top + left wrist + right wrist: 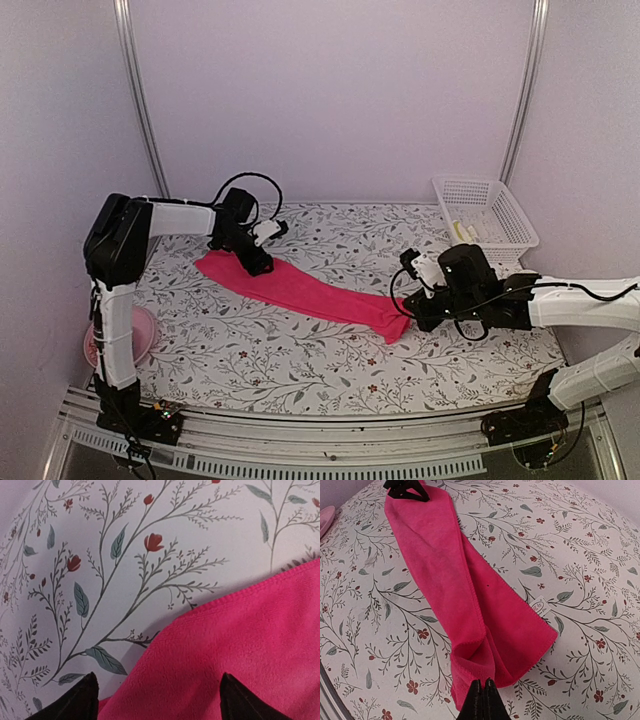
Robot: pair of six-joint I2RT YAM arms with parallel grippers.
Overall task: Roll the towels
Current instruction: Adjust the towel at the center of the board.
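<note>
Top external view: the pink towel (300,290) lies unrolled, pulled into a long diagonal band across the flower-printed table (260,370), from the left gripper (255,262) at its far end to the right gripper (408,318) at its near end. You have no roll started; judge the task as at its opening, with this towel only stretched out for rolling. A white lattice basket (505,215) stands at the far right corner with a pale yellow item (460,232) inside; too small to tell whether that is a second towel. A pink bowl (140,335) sits at the left edge, well apart from the cloth. Left wrist view: your left claw stands wide, its two dark fingertips (80,700) set apart on either side of the towel's corner, clamping nothing; the cloth lies flat beneath them. The fabric is a short, fuzzy pile with a stitched hem along its edge, matte and soft. Right wrist view: your right claw is closed tight, fingers together, and I judge it pinches the towel's near corner, where the cloth bunches into a small raised fold. From there the band narrows, doubled lengthwise with soft creases, and a small white label (540,605) shows at its right hem. Left to do: the whole roll.
</note>
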